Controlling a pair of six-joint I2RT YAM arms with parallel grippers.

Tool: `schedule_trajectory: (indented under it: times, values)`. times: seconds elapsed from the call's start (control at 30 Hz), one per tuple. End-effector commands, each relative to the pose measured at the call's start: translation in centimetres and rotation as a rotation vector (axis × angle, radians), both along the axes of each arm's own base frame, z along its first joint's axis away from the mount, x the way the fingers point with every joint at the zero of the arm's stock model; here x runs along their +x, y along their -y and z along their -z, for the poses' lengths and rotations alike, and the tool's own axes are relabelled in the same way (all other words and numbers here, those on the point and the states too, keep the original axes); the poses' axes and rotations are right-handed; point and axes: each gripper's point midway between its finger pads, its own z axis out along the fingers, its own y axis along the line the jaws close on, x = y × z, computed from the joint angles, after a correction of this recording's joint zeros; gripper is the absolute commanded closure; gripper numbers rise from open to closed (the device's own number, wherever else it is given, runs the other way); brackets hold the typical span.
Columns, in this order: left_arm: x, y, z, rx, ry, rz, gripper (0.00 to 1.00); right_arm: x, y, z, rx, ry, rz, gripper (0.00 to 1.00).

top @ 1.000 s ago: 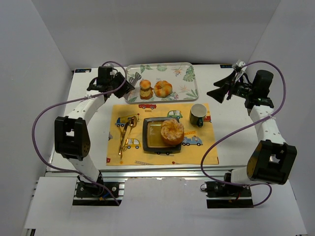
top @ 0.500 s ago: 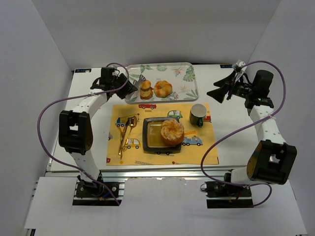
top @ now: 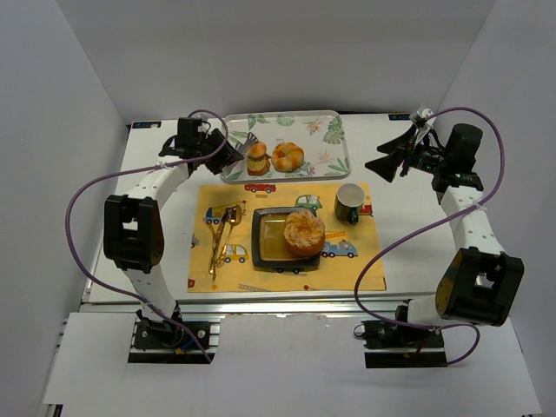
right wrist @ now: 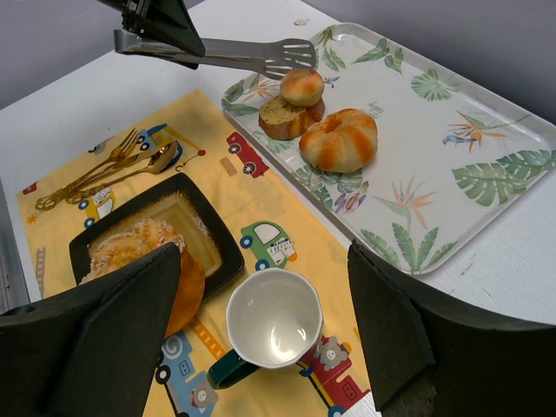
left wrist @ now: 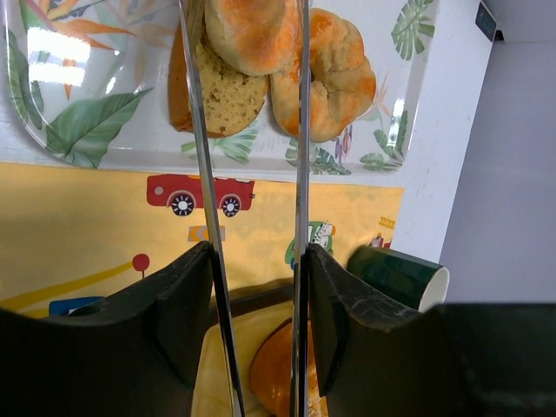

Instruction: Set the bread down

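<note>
Step in hand: we judge this the approach to a pick. No bread on the tray (right wrist: 486,148) is gripped yet.
Left gripper (left wrist: 254,278): closed on the handles of the tongs (right wrist: 261,57). In the left wrist view the two blades stand apart, one on each side of the small roll (right wrist: 302,86). We cannot tell whether they touch it.
Right gripper (right wrist: 265,261): wide, with nothing between its fingers, held over the right side of the bench (top: 400,191), apart from the work.
Bread on tray: the small roll sits on top of a cut slice (right wrist: 282,115) at the tray's near left. A knotted bun (right wrist: 340,139) lies just beside them.
Bread on plate: one round loaf (top: 304,232) lies toward the right side of the black plate (right wrist: 221,252) on the placemat (top: 347,274).
Other items: a green mug (right wrist: 271,323) to the right of the plate and gold cutlery (top: 217,239) to its left, both on the placemat.
Risk, stack: the roll rests loose on the slice. Blades closing off-centre could knock it off or drag the slice along.
Risk, neighbour: the bun is close, so one blade could catch it.
Risk, set-down: the plate is partly taken. A roll put against the loaf could tumble toward the mug.
Risk, tool: the tongs could twist in the gripper under squeeze. We cannot judge how firm the hold is.
</note>
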Motion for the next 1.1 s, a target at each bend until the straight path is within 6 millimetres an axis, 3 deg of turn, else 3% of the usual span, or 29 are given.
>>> schedule_trajectory:
  times: [0.0, 0.4, 0.63, 0.77, 0.9, 1.07]
  values:
    - [0.7, -0.1, -1.3, 0.011, 0.034, 0.019, 0.44, -0.2, -0.2, -0.6, -0.001, 0.031, -0.007, 0.18]
    - [0.5, 0.2, -0.4, 0.003, 0.013, 0.036, 0.48, -0.2, -0.2, -0.7, -0.001, 0.036, -0.009, 0.18]
    - [0.3, 0.7, -0.8, -0.029, 0.021, 0.049, 0.66, -0.2, -0.2, -0.7, 0.001, 0.037, -0.008, 0.18]
    - [0.4, 0.8, -1.3, -0.038, 0.035, 0.053, 0.82, -0.3, -0.2, -0.9, 0.001, 0.046, -0.011, 0.18]
    - [0.8, 0.9, -3.0, -0.051, 0.085, 0.047, 0.99, -0.4, -0.2, -1.0, 0.0, 0.048, -0.01, 0.18]
    - [1.4, 0.9, -5.7, -0.074, 0.16, 0.035, 1.0, -0.4, -0.2, -1.1, -0.001, 0.051, -0.01, 0.18]
